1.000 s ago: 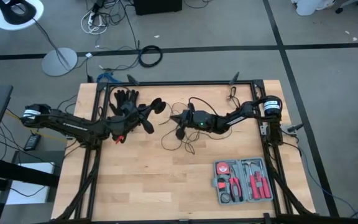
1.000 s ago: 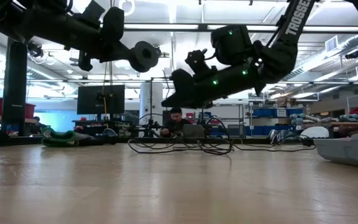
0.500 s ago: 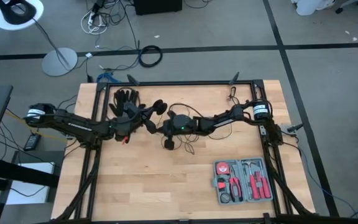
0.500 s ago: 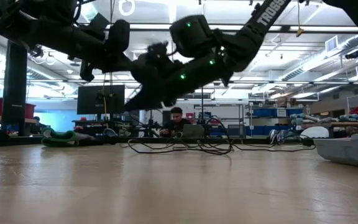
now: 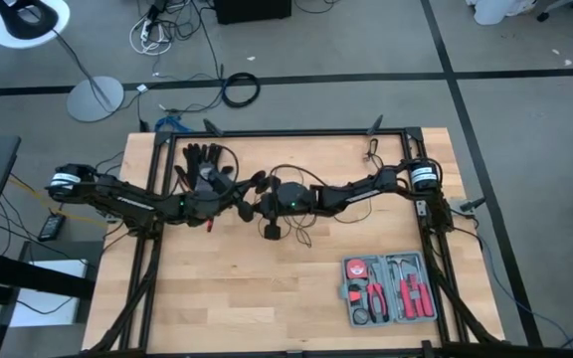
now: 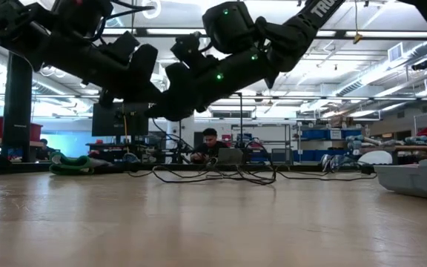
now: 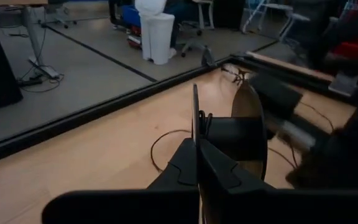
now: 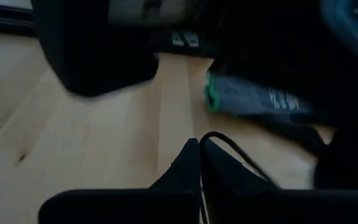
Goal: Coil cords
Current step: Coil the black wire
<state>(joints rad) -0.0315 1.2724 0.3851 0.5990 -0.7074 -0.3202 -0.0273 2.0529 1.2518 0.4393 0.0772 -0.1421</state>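
Since the earlier frames, both arms have drawn together over the far middle of the table (image 5: 267,298): the right gripper (image 5: 259,195) has swept leftward from right of centre, and the left gripper (image 5: 255,180) has eased in to meet it, so the two now sit just beside one another. Left gripper: fingers pressed together, with the thin edge of the small round black disc (image 7: 195,112) standing upright between the tips in the left wrist view; judged to be pinched there, holding one end of the cord fixed. Right gripper: fingers likewise pressed together, with a strand of the thin black wire (image 8: 232,151) curving away from the tips across the wood in the right wrist view; whether the strand is actually clamped cannot be told. Cord (image 5: 296,235): loose loops lie on the table just near and right of the grippers, with more strands trailing towards the far rail; in the low view they rest flat on the far table surface. Bringing the grippers close probably serves to gather slack into a loop. A black glove (image 5: 201,156) lies left of the grippers at the far edge; a grey tool tray (image 5: 389,289) sits at the near right, well apart from the work.
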